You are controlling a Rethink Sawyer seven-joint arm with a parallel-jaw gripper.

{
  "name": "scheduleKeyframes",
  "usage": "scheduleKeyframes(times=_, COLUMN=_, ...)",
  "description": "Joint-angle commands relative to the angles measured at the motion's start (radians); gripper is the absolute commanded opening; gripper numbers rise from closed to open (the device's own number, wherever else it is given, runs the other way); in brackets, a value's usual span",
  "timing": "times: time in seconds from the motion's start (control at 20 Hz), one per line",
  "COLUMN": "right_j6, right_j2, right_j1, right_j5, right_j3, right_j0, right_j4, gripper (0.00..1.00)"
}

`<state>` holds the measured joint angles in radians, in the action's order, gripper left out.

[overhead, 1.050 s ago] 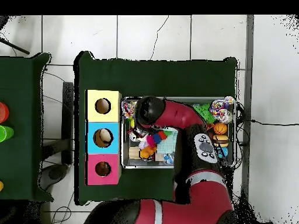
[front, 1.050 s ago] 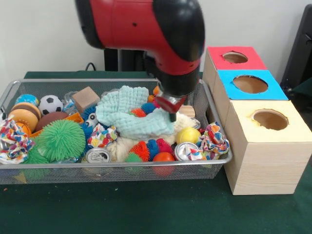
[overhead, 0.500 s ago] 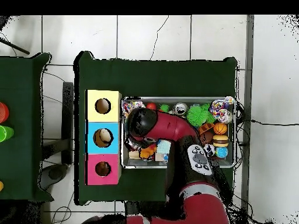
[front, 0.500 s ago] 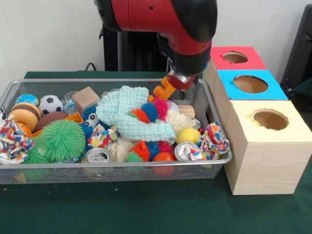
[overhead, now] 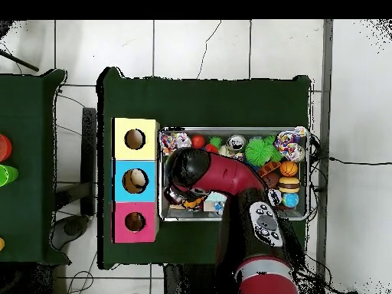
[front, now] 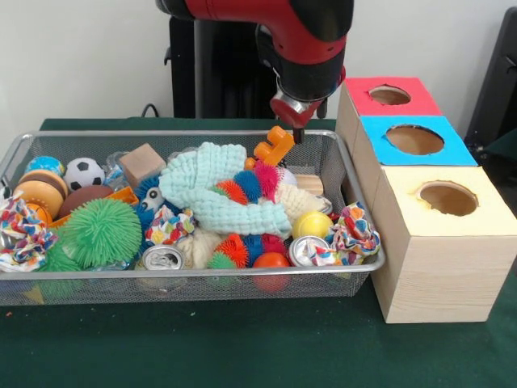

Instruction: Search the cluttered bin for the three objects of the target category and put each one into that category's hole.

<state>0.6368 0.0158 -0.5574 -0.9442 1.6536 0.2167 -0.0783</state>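
The orange plastic block piece with angular prongs (front: pixel 274 149) rests on the pile just beside the gripper (front: pixel 292 129) of the red and black arm (front: pixel 303 48), near the far right corner of the silver wire-mesh bin (front: pixel 186 275). It looks propped on the clutter, with its top at the gripper's tip. The gripper does not seem clamped on it, since the piece stays put as the arm rises — though the fingers themselves are too small to make out. In the overhead view the arm's bulk partly hides the piece.

Beside it lie a pale mint knitted cloth (front: pixel 212 194) draped over a rainbow spiky caterpillar toy (front: pixel 246 184), with a yellow ball (front: pixel 312 224), two drink cans and a green spiky ball (front: pixel 102 231) nearer the front rim.

Just right of the bin stands the row of wooden boxes: red-topped (front: pixel 389 95), blue-topped (front: pixel 414 139) and plain yellow (front: pixel 447 198), each with a round hole. The gripper rises empty, leaving the piece in the bin; which hole suits it I cannot tell.
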Motion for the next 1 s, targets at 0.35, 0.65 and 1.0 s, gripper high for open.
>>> scheduleKeyframes(times=0.35, right_j6=0.355, right_j2=-0.022, right_j1=-0.011, right_j5=0.026, right_j3=0.089, right_j0=-0.030, right_j4=-0.070, gripper=1.00)
scheduleKeyframes(times=0.65, right_j6=0.341, right_j2=-0.027, right_j1=0.010, right_j5=0.037, right_j3=0.078, right_j0=-0.036, right_j4=-0.078, gripper=1.00)
scheduleKeyframes(times=1.0, right_j6=0.310, right_j2=-0.008, right_j1=0.045, right_j5=0.081, right_j3=0.092, right_j0=-0.006, right_j4=-0.101, gripper=1.00)
